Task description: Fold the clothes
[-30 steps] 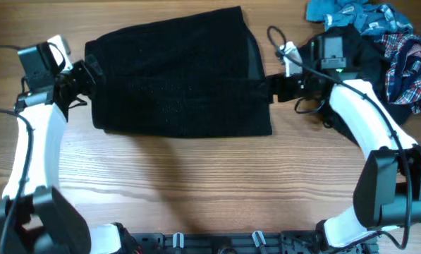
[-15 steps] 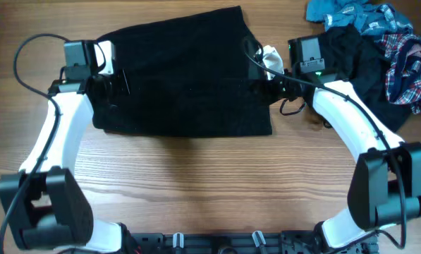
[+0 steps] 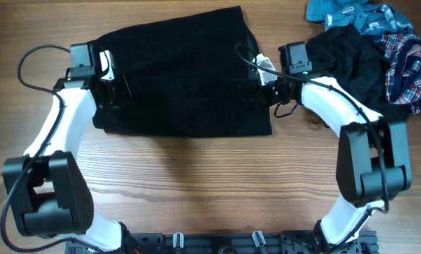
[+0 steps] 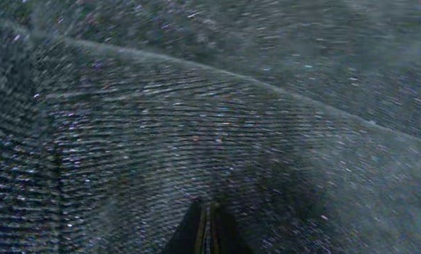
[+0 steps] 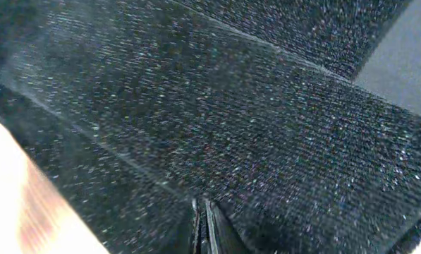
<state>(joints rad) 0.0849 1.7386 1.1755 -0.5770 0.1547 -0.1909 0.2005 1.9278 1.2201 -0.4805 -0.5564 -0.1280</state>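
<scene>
We see the large black garment [image 3: 182, 77] lying spread on the wooden table [image 3: 210, 183], a little left of the middle and toward the far side. The left gripper [image 3: 117, 88] is at its left edge. In the left wrist view the fingertips [image 4: 193, 231] are pressed together, with only a thin line between them, and the textured cloth lies right against them, so we take it as closed on this cloth. The right gripper [image 3: 258, 88] is at the right edge of the same garment. Its fingertips [image 5: 214, 234] are also pressed together on the black fabric, close to the bare wood at the garment's border.

At the far right lie the other clothes: a second black garment [image 3: 348, 56], a teal-blue garment [image 3: 340, 13] behind it, and a plaid garment [image 3: 407, 67] at the right edge, all crumpled together.
</scene>
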